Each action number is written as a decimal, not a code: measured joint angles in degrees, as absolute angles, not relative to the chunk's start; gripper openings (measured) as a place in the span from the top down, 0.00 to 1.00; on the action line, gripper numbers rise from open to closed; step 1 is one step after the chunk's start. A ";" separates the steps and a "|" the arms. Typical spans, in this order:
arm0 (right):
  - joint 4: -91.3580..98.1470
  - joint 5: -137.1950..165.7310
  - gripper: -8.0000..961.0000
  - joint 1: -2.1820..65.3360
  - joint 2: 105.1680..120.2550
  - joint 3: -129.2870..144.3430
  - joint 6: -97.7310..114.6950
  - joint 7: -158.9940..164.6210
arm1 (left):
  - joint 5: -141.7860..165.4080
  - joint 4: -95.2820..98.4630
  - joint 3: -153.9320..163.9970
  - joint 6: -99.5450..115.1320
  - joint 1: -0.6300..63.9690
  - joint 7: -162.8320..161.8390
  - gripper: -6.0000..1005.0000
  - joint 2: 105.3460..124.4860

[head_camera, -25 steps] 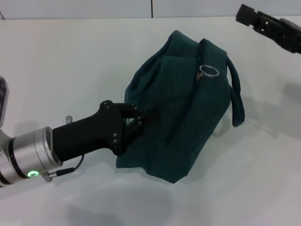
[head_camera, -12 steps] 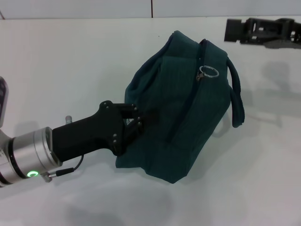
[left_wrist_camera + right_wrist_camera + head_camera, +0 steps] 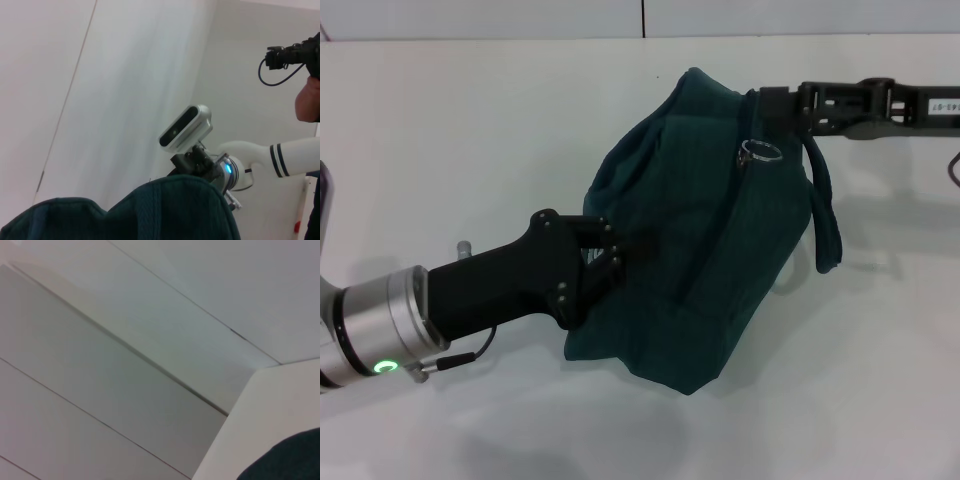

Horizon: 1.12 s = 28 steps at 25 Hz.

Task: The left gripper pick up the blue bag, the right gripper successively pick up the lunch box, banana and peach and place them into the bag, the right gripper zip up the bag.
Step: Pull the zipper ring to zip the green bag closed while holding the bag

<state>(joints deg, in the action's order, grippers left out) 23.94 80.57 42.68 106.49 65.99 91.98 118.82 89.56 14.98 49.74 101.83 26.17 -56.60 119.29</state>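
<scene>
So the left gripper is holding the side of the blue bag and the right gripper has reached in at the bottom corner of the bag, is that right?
Not quite. The left gripper does clamp the side of the blue bag, but the right gripper is at the bag's top edge, beside the zipper ring, not at the bottom corner. The head view shows this.

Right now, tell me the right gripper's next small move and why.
Probably lower the right gripper slightly toward the metal ring zipper pull and close on it. The gripper sits at the blue bag top edge, just above the ring, while the left gripper grips the bag's side.
</scene>
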 joint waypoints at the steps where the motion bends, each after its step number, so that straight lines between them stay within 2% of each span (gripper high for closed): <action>1: 23.89 80.81 0.08 42.72 106.64 65.97 91.94 118.82 | 89.56 14.98 49.74 101.85 26.17 -56.61 0.93 119.31; 13: 23.70 82.20 0.10 42.92 107.84 66.00 92.18 118.90 | 89.56 15.03 49.74 101.95 26.19 -56.61 0.93 119.35; 28: 23.73 81.71 0.12 42.41 107.83 65.56 96.74 121.14 | 89.19 15.03 49.33 101.95 26.53 -56.61 0.93 119.35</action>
